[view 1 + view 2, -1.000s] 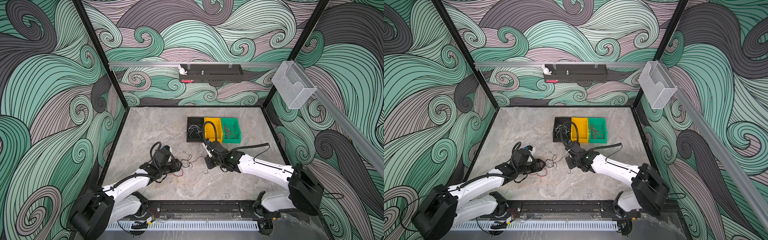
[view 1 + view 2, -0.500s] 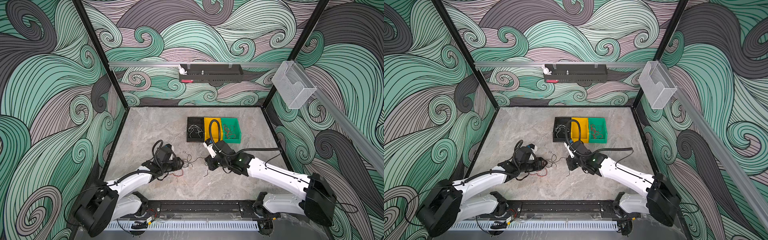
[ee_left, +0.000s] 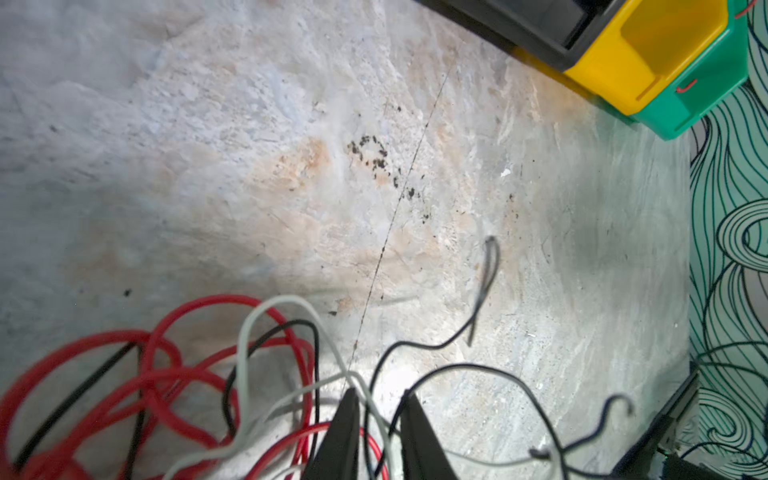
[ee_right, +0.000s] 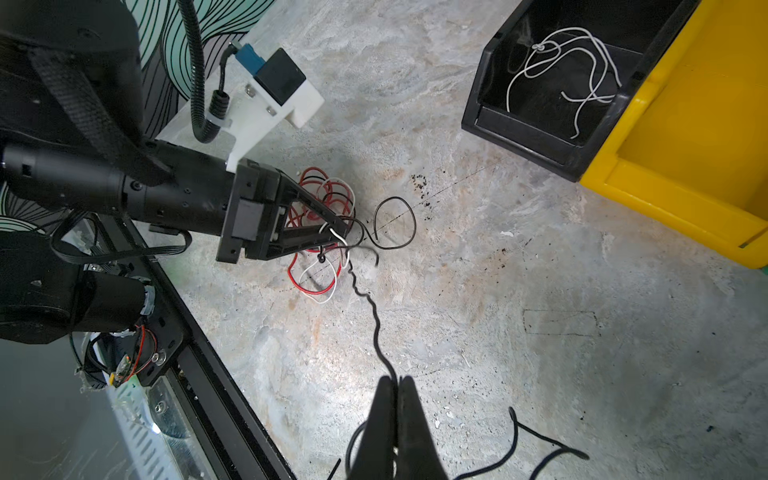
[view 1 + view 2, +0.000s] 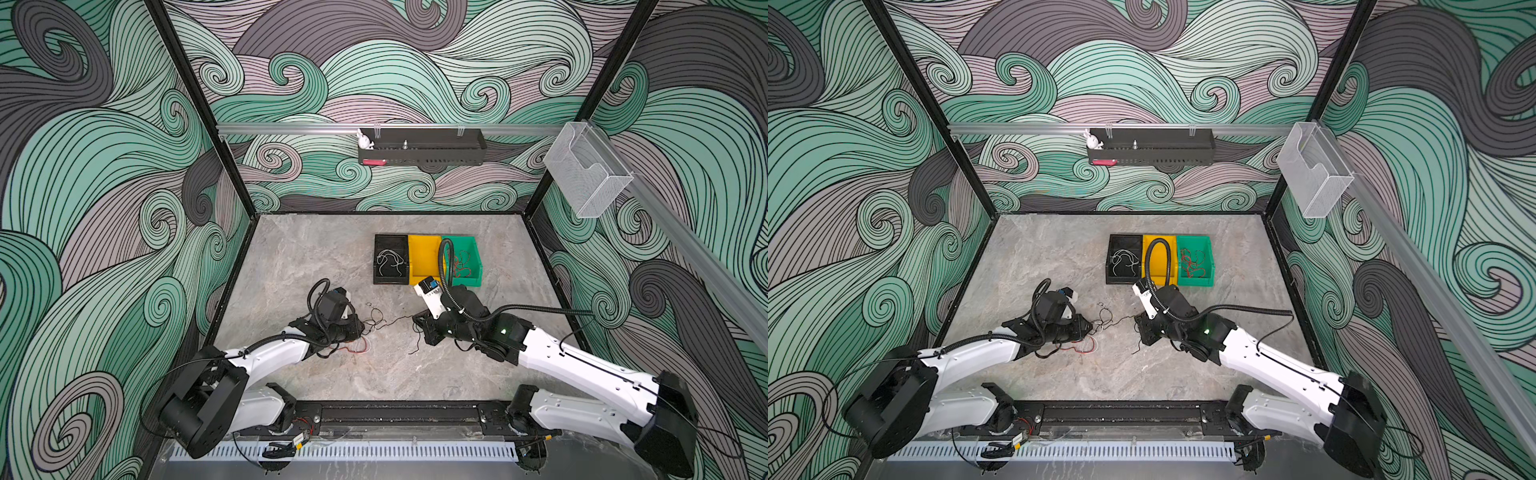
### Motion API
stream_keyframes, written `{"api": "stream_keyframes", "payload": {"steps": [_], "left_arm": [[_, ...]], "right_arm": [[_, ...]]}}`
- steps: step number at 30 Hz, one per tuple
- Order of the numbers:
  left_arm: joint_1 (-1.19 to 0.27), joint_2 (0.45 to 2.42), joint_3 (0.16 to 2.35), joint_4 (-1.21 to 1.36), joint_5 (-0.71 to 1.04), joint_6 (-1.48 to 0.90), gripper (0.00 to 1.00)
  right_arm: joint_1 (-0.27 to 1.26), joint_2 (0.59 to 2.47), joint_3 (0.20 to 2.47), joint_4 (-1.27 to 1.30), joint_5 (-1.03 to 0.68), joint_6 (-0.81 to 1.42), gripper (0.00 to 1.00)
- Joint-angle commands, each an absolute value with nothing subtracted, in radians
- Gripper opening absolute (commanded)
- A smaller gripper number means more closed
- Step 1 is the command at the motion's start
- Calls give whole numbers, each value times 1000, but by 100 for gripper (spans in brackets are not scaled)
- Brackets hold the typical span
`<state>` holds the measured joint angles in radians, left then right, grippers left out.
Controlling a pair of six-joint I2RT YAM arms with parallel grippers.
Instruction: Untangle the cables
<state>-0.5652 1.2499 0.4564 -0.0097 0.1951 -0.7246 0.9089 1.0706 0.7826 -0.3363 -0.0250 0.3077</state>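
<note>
Inside a booth walled in swirling green-and-grey wave wallpaper [image 5: 415,75], the cables [image 5: 365,334] lie in a red, black and white tangle on the grey marbled tabletop [image 5: 307,257], near the black bin [image 5: 390,237], yellow bin [image 5: 424,253] and green bin [image 5: 471,245]. The right gripper [image 4: 395,380] is clamped on a black cable [image 4: 374,316] running out of the tangle. The left gripper [image 3: 380,399] has strands between jaws a narrow gap apart; whether they pinch cannot be told.
</note>
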Motion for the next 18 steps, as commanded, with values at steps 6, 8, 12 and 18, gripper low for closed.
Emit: {"api": "stream_keyframes", "payload": {"steps": [6,8,12,18], "left_arm": [[-560,1224,456,-26,166,-721,18],[-557,1217,454,-34,160,-719,18],[-553,1204,443,-43,152,-717,18],[-545,1163,427,-74,128,-713,13]], "right_arm": [[873,1004,750,-457,164,353,0],[850,994,743,-469,182,373,0],[803,968,725,-475,192,404,0],[694,962,712,-506,169,421,0]]}}
